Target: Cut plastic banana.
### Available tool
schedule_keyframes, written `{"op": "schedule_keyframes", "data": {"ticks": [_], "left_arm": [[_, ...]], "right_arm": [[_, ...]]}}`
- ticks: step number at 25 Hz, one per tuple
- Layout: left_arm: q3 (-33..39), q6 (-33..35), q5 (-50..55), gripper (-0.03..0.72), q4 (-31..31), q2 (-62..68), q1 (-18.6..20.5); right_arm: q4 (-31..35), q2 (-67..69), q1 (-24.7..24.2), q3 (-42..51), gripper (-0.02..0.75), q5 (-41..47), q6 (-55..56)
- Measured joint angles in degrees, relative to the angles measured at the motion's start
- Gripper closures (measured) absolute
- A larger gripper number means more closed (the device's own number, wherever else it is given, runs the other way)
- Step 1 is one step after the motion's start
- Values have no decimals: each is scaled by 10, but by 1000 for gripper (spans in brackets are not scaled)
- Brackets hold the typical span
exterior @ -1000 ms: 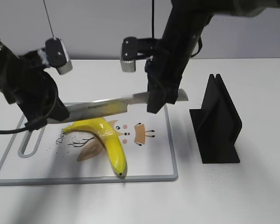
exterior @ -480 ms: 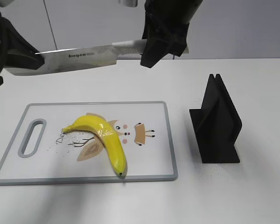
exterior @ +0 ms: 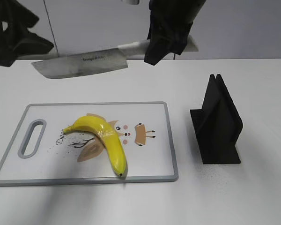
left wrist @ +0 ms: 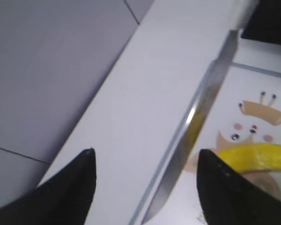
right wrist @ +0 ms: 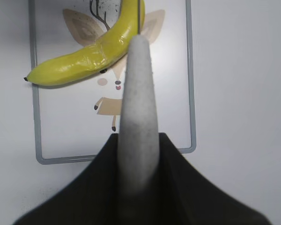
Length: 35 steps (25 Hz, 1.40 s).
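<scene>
The plastic banana [exterior: 105, 140] is bright yellow and curved and lies on the white cutting board [exterior: 154, 117]. It also shows in the right wrist view [right wrist: 84, 61] and partly in the left wrist view [left wrist: 257, 157]. My right gripper [exterior: 161, 49] is shut on the grey handle [right wrist: 138, 108] of a steel knife [exterior: 82, 63], held level high above the board. My left gripper [left wrist: 145, 164] is open and empty at the far left, raised, with the knife blade [left wrist: 196, 117] seen between its fingers but apart from them.
A black knife stand [exterior: 218, 124] sits on the white table to the right of the board. The board has a grey rim [right wrist: 192, 93] and a handle slot [exterior: 32, 138] at its left end. A grey wall runs behind the table.
The right arm lifted the knife from just above the banana to high over the board's far edge. The left arm rose away from the board to the upper left.
</scene>
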Motion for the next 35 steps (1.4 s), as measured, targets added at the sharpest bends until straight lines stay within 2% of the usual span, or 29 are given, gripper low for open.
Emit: {"op": "schedule_keyframes", "data": {"ticks": [4, 6, 10, 12, 16, 19, 21, 24, 28, 31, 35], "left_arm": [[0, -31, -43, 10, -10, 0, 5], [0, -97, -43, 14, -12, 0, 18], [-4, -223, 8, 63, -6, 1, 72], [-22, -295, 63, 100, 20, 7, 101], [-68, -462, 177, 128, 114, 13, 149], [-80, -557, 286, 132, 189, 8, 165], [-72, -601, 352, 131, 225, -2, 166], [-36, -635, 374, 131, 259, -42, 166], [16, -644, 367, 131, 268, -128, 166], [53, -646, 346, 131, 268, -199, 166], [103, -647, 323, 131, 268, -295, 166]], "right_arm": [[-9, 1, 0, 0, 580, 0, 67], [-40, 1, 0, -1, 580, 1, 153], [-108, 1, -1, -2, 580, 1, 319], [-112, -3, -2, -2, 580, 1, 386], [-95, -36, -2, 4, 580, 1, 504], [-80, -89, -2, 48, 580, -1, 581], [-78, -135, 0, 109, 580, -9, 624], [-86, -200, 0, 205, 580, -58, 696], [-158, -273, 0, 312, 580, -99, 806], [-224, -312, -1, 350, 580, -103, 877], [-255, -337, -1, 382, 580, -107, 908]]}}
